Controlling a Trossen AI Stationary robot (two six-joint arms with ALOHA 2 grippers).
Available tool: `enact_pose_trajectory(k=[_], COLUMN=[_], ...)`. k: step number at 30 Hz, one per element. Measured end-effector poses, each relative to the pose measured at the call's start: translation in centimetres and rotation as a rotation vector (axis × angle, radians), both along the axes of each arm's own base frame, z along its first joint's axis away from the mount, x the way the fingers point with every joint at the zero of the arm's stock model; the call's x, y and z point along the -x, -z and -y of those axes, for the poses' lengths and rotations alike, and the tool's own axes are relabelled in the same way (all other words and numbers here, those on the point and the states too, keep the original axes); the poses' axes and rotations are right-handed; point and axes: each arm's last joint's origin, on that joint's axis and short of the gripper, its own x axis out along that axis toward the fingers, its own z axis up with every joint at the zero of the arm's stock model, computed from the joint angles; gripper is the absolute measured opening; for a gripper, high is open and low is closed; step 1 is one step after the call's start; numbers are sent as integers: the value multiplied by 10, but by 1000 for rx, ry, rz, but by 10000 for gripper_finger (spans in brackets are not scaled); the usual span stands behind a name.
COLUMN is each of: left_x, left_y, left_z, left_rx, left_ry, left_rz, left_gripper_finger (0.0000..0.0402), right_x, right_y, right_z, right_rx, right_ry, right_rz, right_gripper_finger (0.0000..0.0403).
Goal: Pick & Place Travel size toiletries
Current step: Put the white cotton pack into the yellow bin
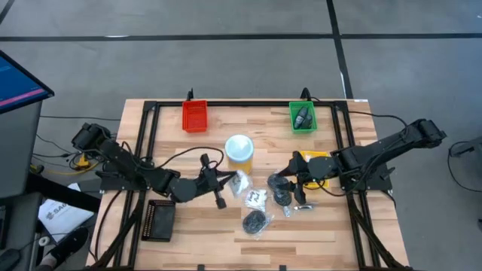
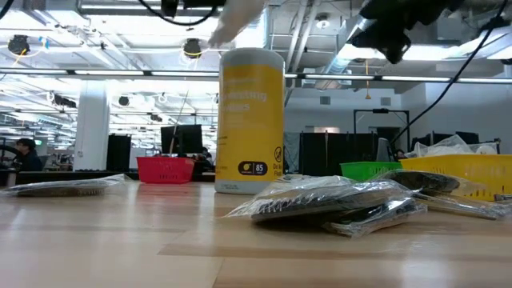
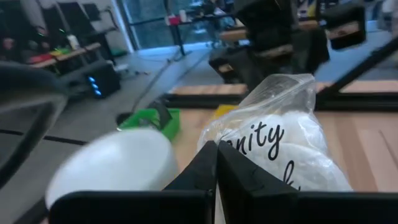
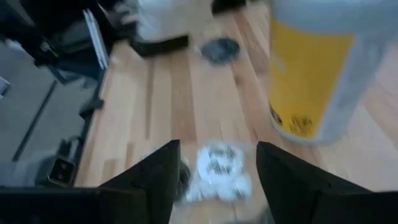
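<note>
Toiletries lie in a cluster at mid-table: a white sachet with black print (image 1: 256, 198), dark round bundles in clear bags (image 1: 282, 193) (image 1: 256, 221), and a silvery bit (image 1: 305, 205). My left gripper (image 1: 226, 183) is shut on another white sachet in a clear bag (image 3: 280, 146), beside the yellow tub (image 1: 239, 148). My right gripper (image 1: 290, 179) is open above the cluster. In its wrist view the printed sachet (image 4: 219, 165) lies between its fingers (image 4: 217, 180), untouched. My left gripper pinches the clear bag of the white sachet between its two shut fingers (image 3: 233, 177), at the bag's edge nearest the fingers (image 3: 249, 146). The bag stands out past the fingertips. In the low view a white blur (image 2: 238, 20) shows up above the tub's lid, so it is lifted clear.
The tall yellow tub (image 2: 250, 120) stands at mid-table. A red tray (image 1: 194, 115) and a green tray (image 1: 303, 117) holding dark items sit at the far edge. A yellow tray (image 1: 315, 159) lies under the right arm, a black tray (image 1: 160, 220) near left.
</note>
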Motion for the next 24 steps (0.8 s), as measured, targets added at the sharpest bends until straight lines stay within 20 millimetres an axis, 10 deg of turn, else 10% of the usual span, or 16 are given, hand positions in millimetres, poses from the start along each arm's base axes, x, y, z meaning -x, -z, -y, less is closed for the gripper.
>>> enact_pose_trajectory(k=[24], left_x=[-71], left_y=[-13], left_z=[3], left_rx=[-325], left_ry=[-266], left_rz=[-151], left_gripper_finger=[0], right_x=[-15], right_y=[-22], right_z=[0], right_rx=[45], right_ry=[-33], right_rz=[275], right_gripper_finger=[179])
